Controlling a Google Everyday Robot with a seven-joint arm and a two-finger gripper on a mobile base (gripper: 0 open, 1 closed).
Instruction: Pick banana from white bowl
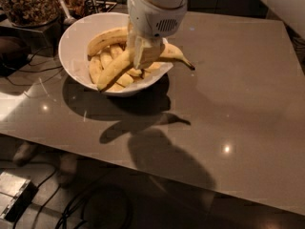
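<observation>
The gripper [143,62] hangs fingers-down over the right half of the white bowl [71,39], below the arm's broad white wrist housing [155,11]. Its two pale fingers [145,49] are pressed onto the middle of the banana [116,69], pinching it. The banana is long and gently curved, and it lies slantwise across the bowl. Its blunt end points toward the counter's near-left corner, just over the bowl's near rim. Its thin dark-tipped stem reaches past the right rim and out over the bare counter [238,104].

Under and behind it, more fruit lies in the bowl. A shorter, thicker banana [107,38] runs along the far side, and several small stubby bananas [97,67] sit toward the left and the bottom.

The bowl stands on the grey counter near its far-left corner. A dark shadow of the arm and a slim banana-shaped shadow [143,125] spread toward the near edge.

Beyond the far-left corner stands a jar of brown, nutty pieces [28,4].
</observation>
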